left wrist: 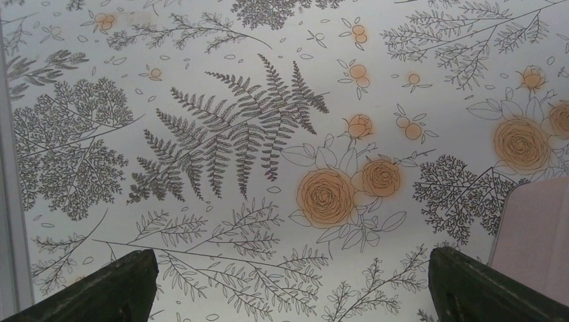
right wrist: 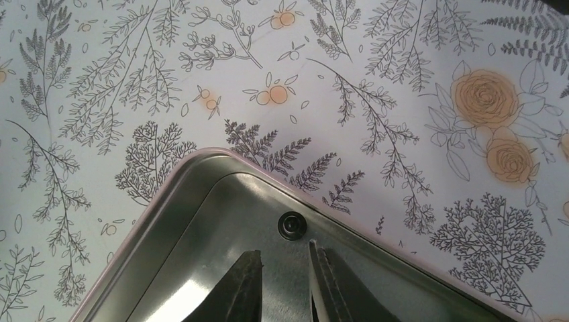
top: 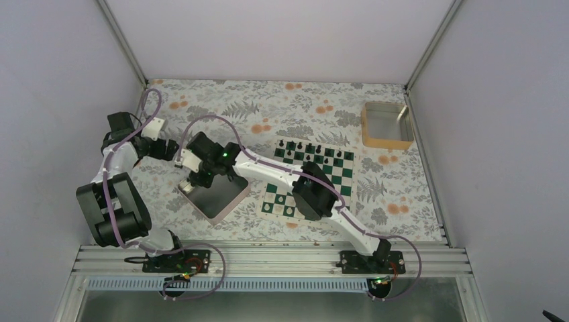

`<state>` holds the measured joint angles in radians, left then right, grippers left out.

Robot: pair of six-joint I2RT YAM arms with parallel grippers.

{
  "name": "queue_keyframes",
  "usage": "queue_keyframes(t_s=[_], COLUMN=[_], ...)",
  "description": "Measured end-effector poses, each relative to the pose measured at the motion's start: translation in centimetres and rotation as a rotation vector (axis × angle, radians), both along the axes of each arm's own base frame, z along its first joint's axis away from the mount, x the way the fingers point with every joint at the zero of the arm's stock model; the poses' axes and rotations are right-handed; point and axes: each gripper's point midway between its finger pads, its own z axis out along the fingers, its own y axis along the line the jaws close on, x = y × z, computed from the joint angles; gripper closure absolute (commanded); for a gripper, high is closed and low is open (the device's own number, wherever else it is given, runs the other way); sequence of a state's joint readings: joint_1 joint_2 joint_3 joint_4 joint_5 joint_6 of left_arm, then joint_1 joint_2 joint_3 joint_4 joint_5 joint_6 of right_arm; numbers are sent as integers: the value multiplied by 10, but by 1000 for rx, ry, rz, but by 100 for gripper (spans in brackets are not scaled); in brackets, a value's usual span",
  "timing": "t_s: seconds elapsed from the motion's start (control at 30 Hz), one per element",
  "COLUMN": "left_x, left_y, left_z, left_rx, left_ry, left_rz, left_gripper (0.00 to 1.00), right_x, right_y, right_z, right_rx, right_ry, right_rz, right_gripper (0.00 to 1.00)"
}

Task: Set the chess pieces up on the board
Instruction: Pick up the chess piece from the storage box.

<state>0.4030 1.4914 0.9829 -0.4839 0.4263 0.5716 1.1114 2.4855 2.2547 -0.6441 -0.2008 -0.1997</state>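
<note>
The green and white board (top: pixel 339 176) lies right of centre, partly under my right arm. Several tiny black chess pieces (top: pixel 310 149) stand along its far rows. In the right wrist view one black piece (right wrist: pixel 292 225) stands in a corner of the shiny metal tray (right wrist: pixel 201 221), seen from above. My right gripper (right wrist: pixel 285 258) hovers inside the tray just short of that piece, jaws a little apart and empty. It reaches over the tray in the top view (top: pixel 190 186). My left gripper (left wrist: pixel 288 258) is wide open and empty over the floral cloth, just left of the tray (top: pixel 180 159).
The metal tray (top: pixel 228 204) sits left of the board; its corner shows in the left wrist view (left wrist: pixel 537 235). A wooden box (top: pixel 387 141) stands at the back right. Enclosure walls stand on three sides.
</note>
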Motion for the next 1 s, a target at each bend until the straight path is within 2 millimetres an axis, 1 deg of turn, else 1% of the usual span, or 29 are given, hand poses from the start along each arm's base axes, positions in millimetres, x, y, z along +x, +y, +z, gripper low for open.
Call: queue_keyframes(t_s=[0.2,0.33,0.53,0.7,1.0], left_x=[0,-3,-2,-2,-3], left_y=[0,-1,-1,0,2], left_z=[-6,-11,-15,-16,-19], left_rx=[-2,-5,-7,-7,-9], left_ry=[5,11,16,17,23], left_rz=[0,0,0,1,7], left_gripper=[0,0,0,0,0], right_x=[0,3,7,10,0], right_y=[0,2,0,6,14], right_z=[-11,-15,-30,-29,-26], right_rx=[-13,-2,-2,30,50], right_ry=[24,38,49,40,34], right_rz=[-26,-60,-118,-142,-144], right_gripper=[79,77,73,71,72])
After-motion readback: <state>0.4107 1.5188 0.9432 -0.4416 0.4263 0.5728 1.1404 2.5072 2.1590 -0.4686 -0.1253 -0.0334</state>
